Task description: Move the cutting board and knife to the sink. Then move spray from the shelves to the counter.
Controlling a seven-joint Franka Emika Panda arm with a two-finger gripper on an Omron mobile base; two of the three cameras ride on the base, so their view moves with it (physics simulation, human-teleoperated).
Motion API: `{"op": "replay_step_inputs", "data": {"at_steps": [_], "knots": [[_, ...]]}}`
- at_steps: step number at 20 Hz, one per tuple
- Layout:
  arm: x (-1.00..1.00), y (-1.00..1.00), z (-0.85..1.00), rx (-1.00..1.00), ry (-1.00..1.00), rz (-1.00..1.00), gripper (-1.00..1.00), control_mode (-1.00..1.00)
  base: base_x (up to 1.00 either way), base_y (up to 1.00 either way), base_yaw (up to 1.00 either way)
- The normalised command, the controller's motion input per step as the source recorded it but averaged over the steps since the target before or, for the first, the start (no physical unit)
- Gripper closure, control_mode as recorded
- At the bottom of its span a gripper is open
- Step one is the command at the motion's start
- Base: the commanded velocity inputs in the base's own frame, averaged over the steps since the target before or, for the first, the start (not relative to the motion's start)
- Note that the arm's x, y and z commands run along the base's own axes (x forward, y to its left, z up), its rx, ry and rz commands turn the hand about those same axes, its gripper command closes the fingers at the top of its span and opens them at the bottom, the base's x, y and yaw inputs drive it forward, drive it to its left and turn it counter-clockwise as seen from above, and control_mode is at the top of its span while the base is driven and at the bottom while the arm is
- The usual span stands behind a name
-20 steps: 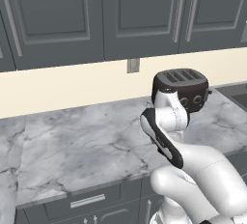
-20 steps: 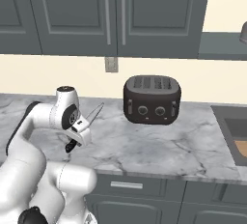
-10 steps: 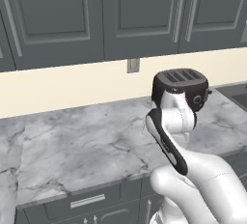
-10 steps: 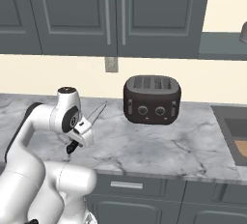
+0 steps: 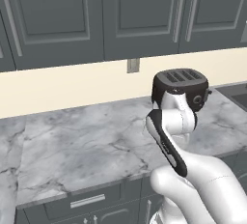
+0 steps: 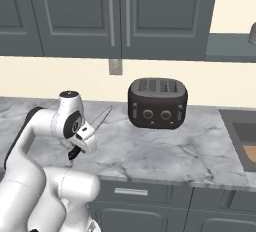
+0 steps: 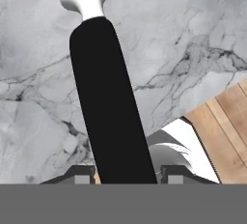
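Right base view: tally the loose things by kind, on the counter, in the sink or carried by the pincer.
toaster: 1
knife: 1
cutting board: 1
Total: 3

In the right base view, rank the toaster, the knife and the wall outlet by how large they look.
1. toaster, clearly largest.
2. knife, held in the gripper nearer the camera, so its rank over the outlet is unsure.
3. wall outlet.

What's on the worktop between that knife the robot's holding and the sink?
In the right base view, a black toaster stands between the knife and the sink, near the wall; the counter around it is bare.
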Motion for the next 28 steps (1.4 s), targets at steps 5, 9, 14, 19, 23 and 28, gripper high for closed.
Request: {"op": "replay_step_inputs", "data": {"at_steps": [5, 9, 14, 19, 23, 28], "knots": [[0.00, 0.00, 0.00, 0.00, 0.00, 0.00, 1.00, 1.00, -0.35, -0.17, -0.08], [0.00, 0.00, 0.00, 0.00, 0.00, 0.00, 1.00, 1.00, -0.24, -0.36, -0.22], [0.00, 0.00, 0.00, 0.00, 0.00, 0.00, 1.00, 1.00, -0.05, -0.56, -0.17], [0.00, 0.00, 0.00, 0.00, 0.00, 0.00, 1.00, 1.00, -0.10, -0.75, -0.01], [0.00, 0.00, 0.00, 0.00, 0.00, 0.00, 1.00, 1.00, -0.06, -0.77, 0.00], [0.00, 0.00, 0.00, 0.00, 0.00, 0.00, 1.00, 1.00, 0.00, -0.78, 0.00]]}}
